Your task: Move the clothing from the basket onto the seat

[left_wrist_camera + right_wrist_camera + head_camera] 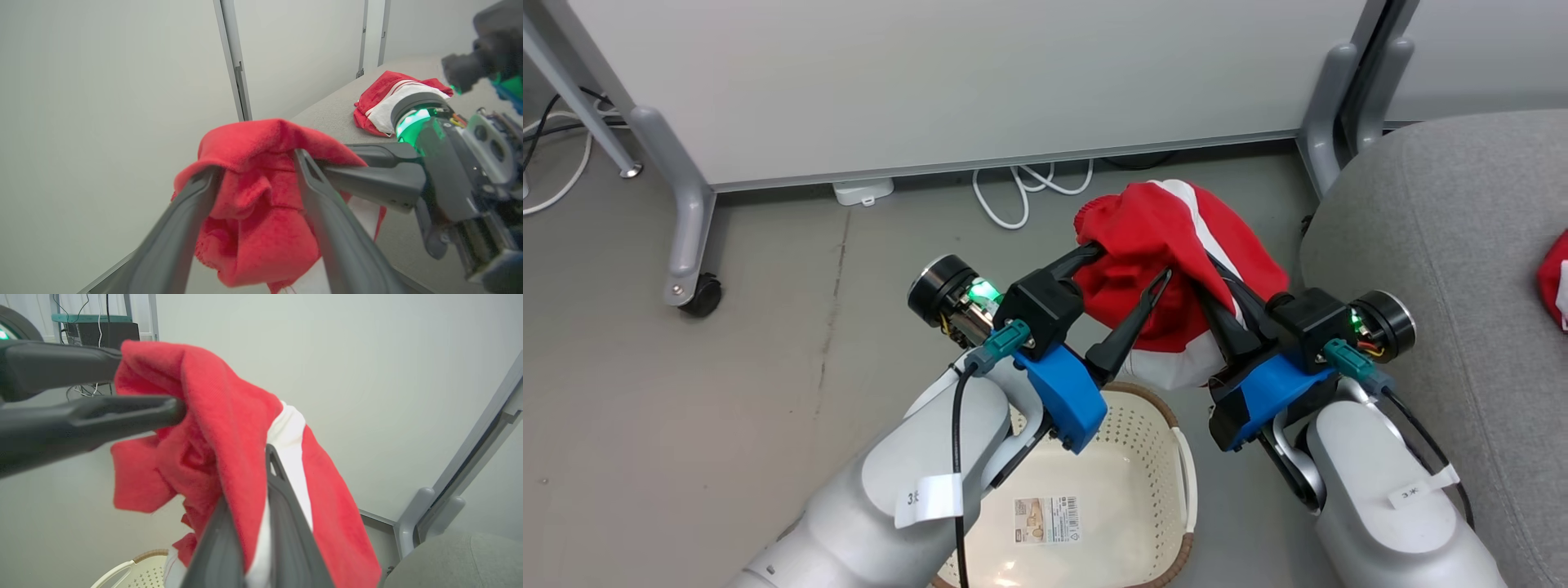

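Grey floor, white partition, grey seat at right. Beside the basket, right fingers pinch the red garment; left fingers spread apart within it.

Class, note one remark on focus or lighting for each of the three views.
Head view: evenly lit, the red garment sharp. Left wrist view: the right gripper blurs towards its body at the frame's edge. Right wrist view: the left gripper, near the lens, looks soft.
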You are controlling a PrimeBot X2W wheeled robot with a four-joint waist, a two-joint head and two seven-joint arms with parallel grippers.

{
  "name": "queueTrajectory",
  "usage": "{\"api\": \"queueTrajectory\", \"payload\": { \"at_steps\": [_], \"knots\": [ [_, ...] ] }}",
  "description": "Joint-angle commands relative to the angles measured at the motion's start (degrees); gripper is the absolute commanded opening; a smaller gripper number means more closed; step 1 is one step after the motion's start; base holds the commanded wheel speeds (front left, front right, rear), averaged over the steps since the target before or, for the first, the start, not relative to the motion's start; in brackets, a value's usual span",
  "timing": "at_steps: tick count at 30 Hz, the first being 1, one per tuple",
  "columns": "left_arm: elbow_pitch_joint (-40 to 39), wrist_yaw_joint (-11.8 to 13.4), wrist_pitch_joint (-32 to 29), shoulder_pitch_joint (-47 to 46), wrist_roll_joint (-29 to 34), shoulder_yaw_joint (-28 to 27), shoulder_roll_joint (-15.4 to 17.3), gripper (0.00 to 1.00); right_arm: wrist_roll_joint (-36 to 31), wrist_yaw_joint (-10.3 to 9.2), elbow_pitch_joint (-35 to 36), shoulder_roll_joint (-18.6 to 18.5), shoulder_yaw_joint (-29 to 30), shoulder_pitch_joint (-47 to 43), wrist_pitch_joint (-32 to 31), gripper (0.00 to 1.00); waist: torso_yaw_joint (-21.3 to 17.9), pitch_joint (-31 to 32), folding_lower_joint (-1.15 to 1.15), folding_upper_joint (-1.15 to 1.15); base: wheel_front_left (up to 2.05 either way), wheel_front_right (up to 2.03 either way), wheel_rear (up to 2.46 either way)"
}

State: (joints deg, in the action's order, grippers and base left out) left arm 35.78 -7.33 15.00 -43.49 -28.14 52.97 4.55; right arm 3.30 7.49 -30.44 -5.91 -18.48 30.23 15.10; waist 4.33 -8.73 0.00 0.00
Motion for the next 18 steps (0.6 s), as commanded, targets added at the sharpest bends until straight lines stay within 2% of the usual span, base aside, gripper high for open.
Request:
{"api": "queueTrajectory", "payload": {
  "at_steps": [1,18],
  "knots": [
    [0.24,0.32,0.27,0.70,0.21,-0.01,0.23,1.00,0.52,0.01,0.49,0.26,0.46,-0.86,0.08,0.00,-0.61,0.04,0.00,0.00,0.00,0.00,0.00],
    [0.04,0.26,0.21,1.15,0.68,0.84,1.10,1.00,0.43,0.01,3.24,1.26,7.60,-2.47,0.09,0.00,-8.86,-2.53,0.00,0.00,0.00,0.00,0.00]
  ]
}}
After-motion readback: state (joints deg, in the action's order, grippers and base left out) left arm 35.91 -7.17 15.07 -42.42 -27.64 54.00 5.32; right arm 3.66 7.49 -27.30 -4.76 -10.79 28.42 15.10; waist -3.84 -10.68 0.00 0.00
